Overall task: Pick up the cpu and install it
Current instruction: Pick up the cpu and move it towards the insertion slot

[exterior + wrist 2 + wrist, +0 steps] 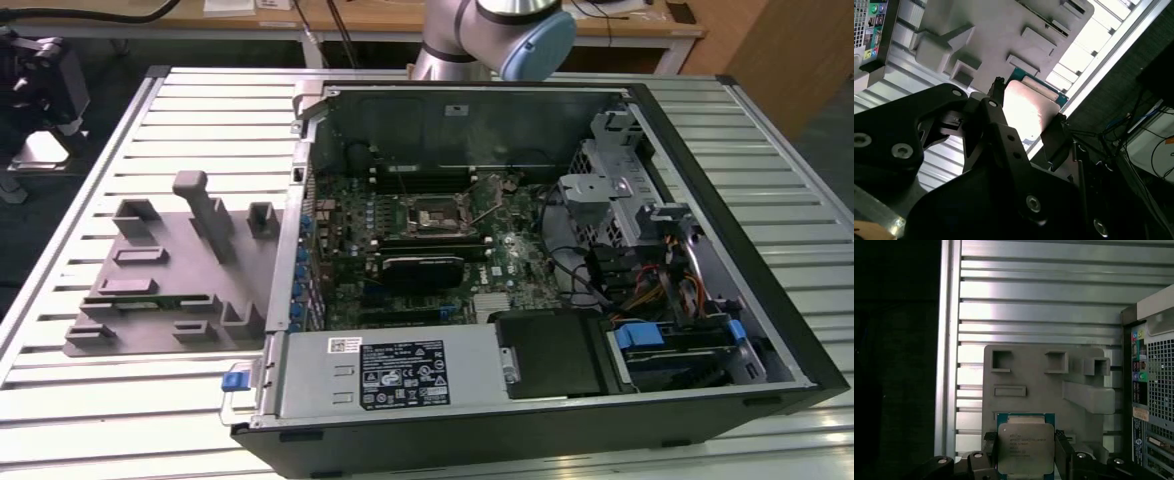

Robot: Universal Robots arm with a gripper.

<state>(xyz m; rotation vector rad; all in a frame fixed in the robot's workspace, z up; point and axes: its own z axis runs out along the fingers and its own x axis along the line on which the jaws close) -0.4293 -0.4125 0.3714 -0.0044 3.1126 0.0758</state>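
Jaws clamp the cpu [1025,449] by two opposite edges, its shiny lid facing the camera in both wrist views, held clear above the grey fixture tray [1029,367] on the slatted table [1029,290]. Carrying it well, I judge, means a level chip, light edge pressure, and no swing near the open computer case [467,125].

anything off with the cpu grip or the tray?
Nothing stands out. In the first wrist view the cpu sits square between the jaws of the gripper, with no visible damage. The tray lies flat on the table.
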